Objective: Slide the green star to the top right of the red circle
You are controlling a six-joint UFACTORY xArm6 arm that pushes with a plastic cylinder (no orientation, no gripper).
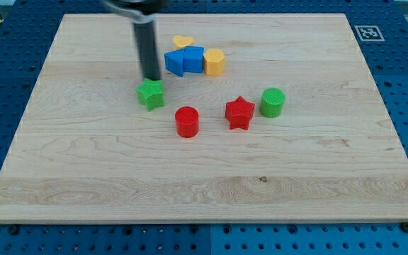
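Observation:
The green star (151, 93) lies left of the board's middle. The red circle (187, 121) stands below and to the right of it, a short gap apart. My tip (151, 78) is at the star's top edge, touching or nearly touching it. The dark rod rises from there to the view's top.
A red star (239, 112) and a green circle (272, 102) lie right of the red circle. Near the view's top sit a blue block cluster (184, 61), a yellow hexagon-like block (214, 61) and a yellow heart (183, 42). The wooden board (83, 177) ends in blue pegboard.

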